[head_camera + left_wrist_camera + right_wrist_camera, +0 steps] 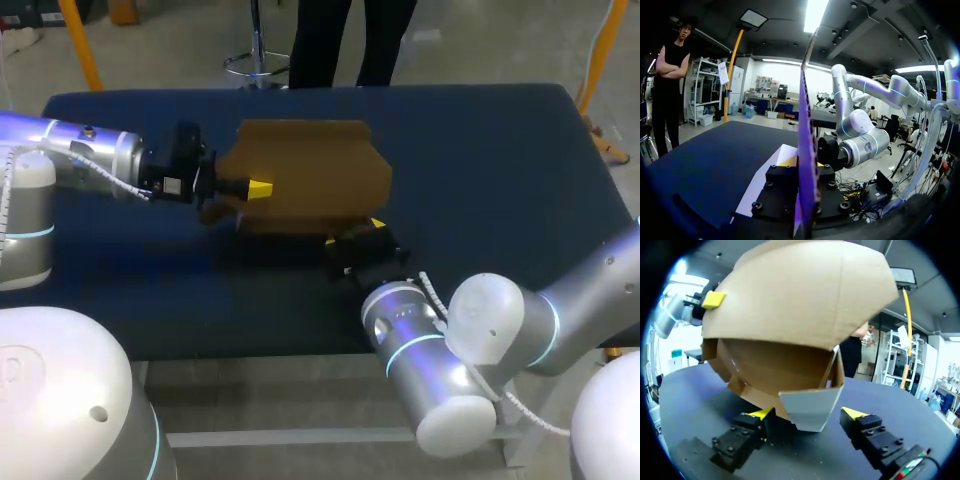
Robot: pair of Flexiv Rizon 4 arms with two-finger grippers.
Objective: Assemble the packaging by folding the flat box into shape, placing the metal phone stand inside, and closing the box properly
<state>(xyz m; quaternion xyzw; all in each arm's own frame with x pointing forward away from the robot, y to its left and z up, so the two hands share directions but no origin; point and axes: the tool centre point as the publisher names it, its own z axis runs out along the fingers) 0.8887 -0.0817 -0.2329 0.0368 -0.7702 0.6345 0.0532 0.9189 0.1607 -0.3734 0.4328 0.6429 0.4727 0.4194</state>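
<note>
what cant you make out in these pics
- No view shows the metal phone stand; in the head view the box hides its own inside under its top panel.
- Left wrist view: the box is seen only as an edge-on panel between the fingers of the left gripper and a pale face beside it, so its shape is unreadable.
- Head view: the fingertips of the right gripper are partly under the box.

A wide table (480, 150) covered in dark blue — matte, cloth-like — spans most of the head view
</note>
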